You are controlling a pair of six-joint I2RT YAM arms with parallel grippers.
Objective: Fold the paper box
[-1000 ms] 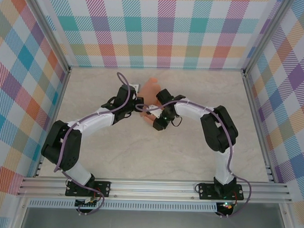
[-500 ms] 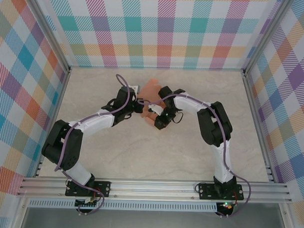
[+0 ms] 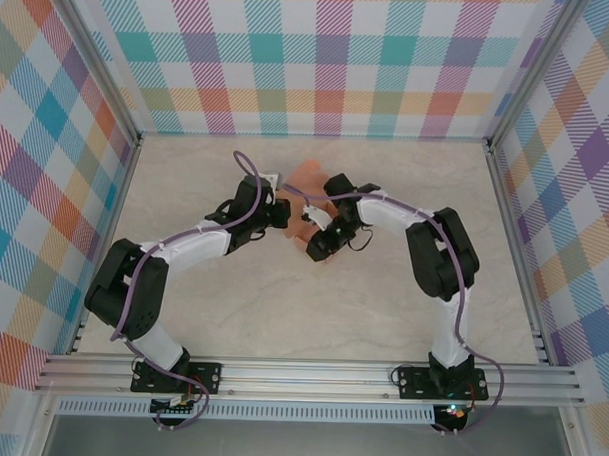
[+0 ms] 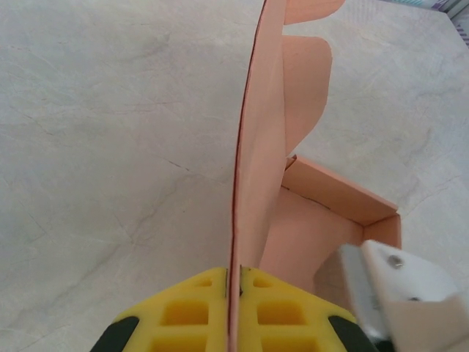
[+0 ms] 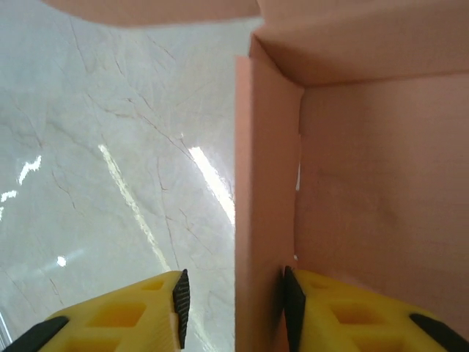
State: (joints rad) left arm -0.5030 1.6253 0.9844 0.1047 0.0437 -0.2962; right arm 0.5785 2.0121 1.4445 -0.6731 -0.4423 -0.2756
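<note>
The left gripper (image 4: 233,274) pinches an upright panel of the paper box (image 4: 258,147); the right gripper (image 5: 232,295), at lower centre, is spread astride one wall, apparently loose.

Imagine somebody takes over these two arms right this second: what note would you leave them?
Left jaws: shut on the thin edge of a tall upright panel of the paper box.
Right jaws: open, straddling one side wall of the box without clamping it; a gap shows on one side.
Where: the box sits on the table, toward the far side, between the two arms.
Done: side walls stand and meet at a corner, forming an open tray.
Left: the tall panel with its rounded flaps is not yet folded over; it probably needs closing and tucking.
</note>
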